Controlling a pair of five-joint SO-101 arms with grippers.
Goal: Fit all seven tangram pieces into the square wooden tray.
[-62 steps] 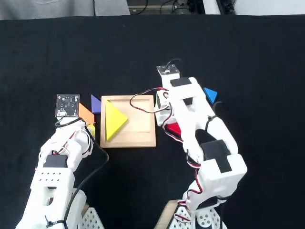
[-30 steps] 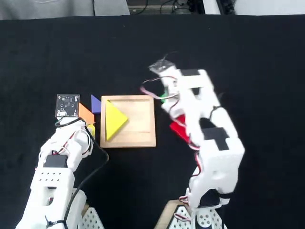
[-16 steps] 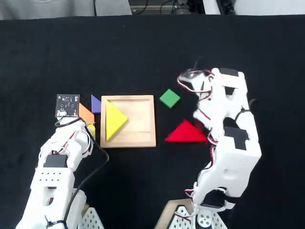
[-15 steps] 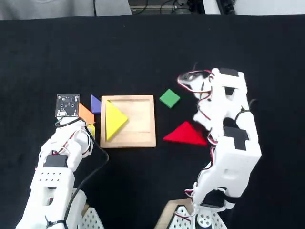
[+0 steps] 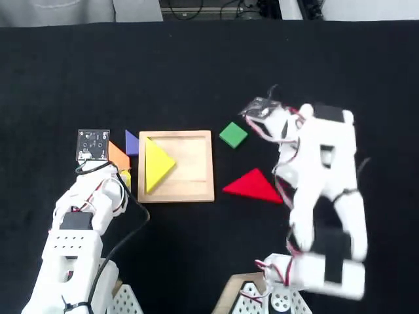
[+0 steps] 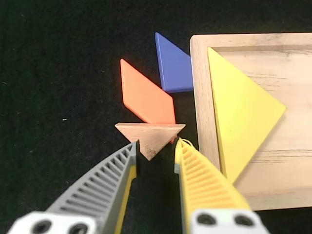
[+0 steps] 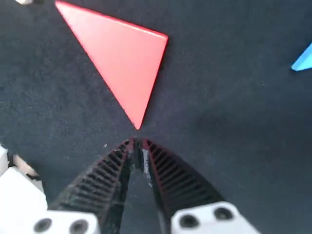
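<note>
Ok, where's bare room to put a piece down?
Free: the right half of the tray, beside the yellow triangle; the black cloth beyond the tray. Crowded: left of the tray, where orange parallelogram, blue triangle, wooden triangle and left gripper cluster.

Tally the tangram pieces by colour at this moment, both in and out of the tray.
yellow triangle: 1
red triangle: 1
green square: 1
dark blue triangle: 1
orange parallelogram: 1
plain wood triangle: 1
light blue piece: 1
Total: 7
</note>
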